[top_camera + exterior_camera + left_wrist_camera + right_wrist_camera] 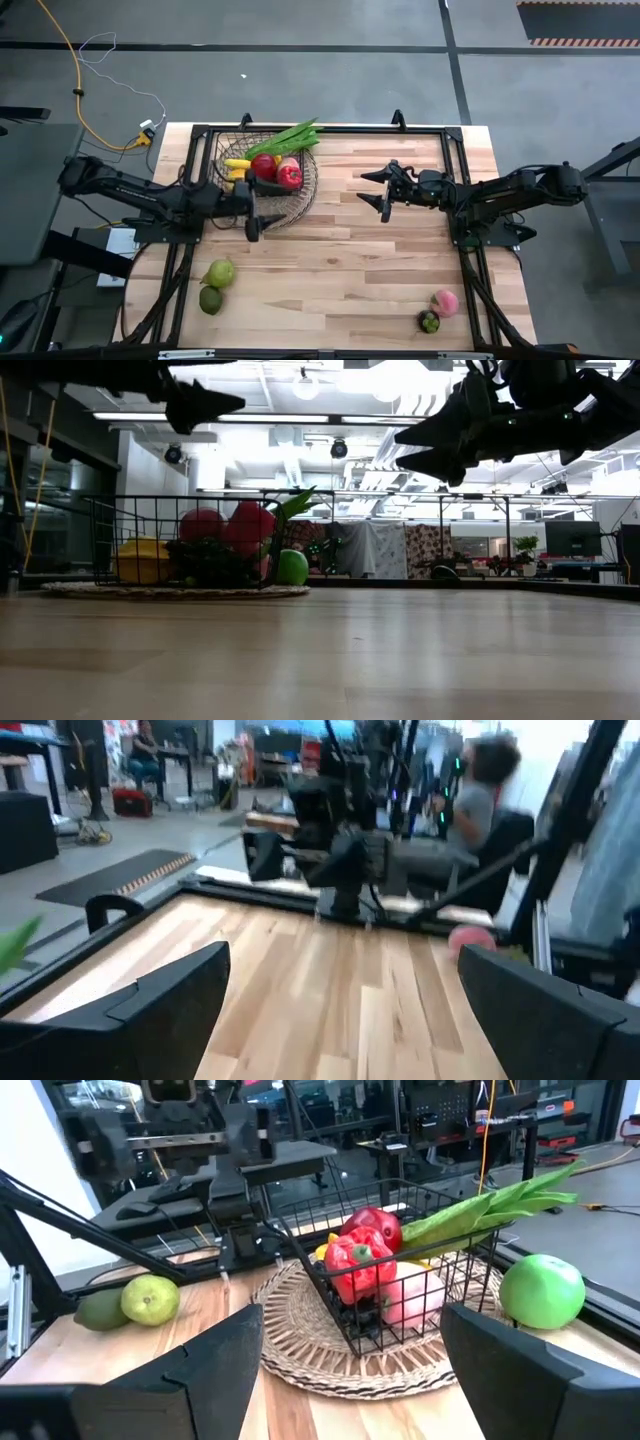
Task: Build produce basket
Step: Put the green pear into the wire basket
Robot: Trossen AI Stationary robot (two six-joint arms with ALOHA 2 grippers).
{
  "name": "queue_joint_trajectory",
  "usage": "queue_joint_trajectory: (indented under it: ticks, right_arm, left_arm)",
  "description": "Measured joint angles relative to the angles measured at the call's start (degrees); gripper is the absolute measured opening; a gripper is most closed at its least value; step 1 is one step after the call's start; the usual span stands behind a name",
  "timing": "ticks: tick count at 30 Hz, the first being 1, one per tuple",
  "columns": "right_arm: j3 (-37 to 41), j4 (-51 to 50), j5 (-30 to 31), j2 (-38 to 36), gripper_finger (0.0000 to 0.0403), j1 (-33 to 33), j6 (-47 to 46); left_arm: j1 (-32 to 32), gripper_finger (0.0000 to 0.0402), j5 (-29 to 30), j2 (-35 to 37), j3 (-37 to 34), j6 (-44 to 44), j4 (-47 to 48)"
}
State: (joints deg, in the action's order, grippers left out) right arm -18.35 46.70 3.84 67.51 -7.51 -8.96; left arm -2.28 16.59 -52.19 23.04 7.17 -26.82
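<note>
Filling proceeds: basket (300,190) part-loaded. Left gripper (250,208) beside it, right gripper (383,190) hovering mid-table, both jaws apart, empty. Next: fetch the pear (220,272).

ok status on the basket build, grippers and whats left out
Left gripper open, empty, beside the basket. Right gripper open, empty, mid-table. Two green fruits and a pink and dark piece sit loose on the near table. Path clear.
</note>
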Motion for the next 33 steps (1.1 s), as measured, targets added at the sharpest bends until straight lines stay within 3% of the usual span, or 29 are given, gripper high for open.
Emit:
queue_joint_trajectory:
  ticks: [4,7,13,18,25,33]
  right_arm:
    - [0.0,-0.3,0.0,0.0,0.0296,0.0,-0.1]
    - [0.0,-0.6,0.0,0.0,0.0296,0.0,-0.1]
    - [0.0,-0.6,-0.1,0.0,0.0296,0.0,-0.2]
    - [0.0,-0.8,-0.1,0.0,0.0296,0.0,-0.2]
    - [0.0,-1.6,-0.3,0.0,0.0296,0.0,-0.1]
    - [0.0,-1.9,-0.3,0.0,0.0296,0.0,-0.1]
  left_arm:
    - [-3.9,0.0381,3.3,-1.6,4.8,-1.2,8.5]
    - [-6.9,0.0381,4.0,-3.1,10.1,1.8,21.1]
    - [-14.3,0.0381,2.8,-8.5,23.8,16.4,51.2]
    - [-20.7,0.0381,0.0,-14.2,30.7,30.6,69.5]
    - [-29.8,0.0381,-3.5,-20.7,31.2,46.4,81.4]
    - [-38.0,0.0381,-2.4,-24.9,31.2,56.2,83.5]
